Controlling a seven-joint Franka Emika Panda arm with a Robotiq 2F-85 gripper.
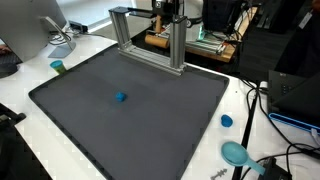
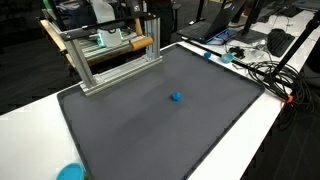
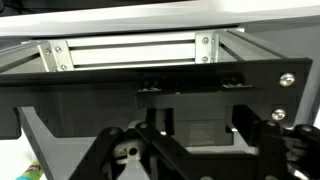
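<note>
At the near right of the counter (image 2: 30,125) lies a blue scoop (image 1: 235,152). In the middle of the dark mat (image 1: 80,120) sits a small blue block (image 1: 120,97). At the far edge stands the metal frame (image 1: 178,45). The end effector (image 1: 172,14) hangs close by its top, and its fingers look spread, with nothing between them. The frame looks stiff, hard and rather heavy. A thin bar seems the best place to hold it.

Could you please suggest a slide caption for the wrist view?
Wrist view: the gripper, dark in the foreground, faces the aluminium frame and its bolted corner brackets.
</note>
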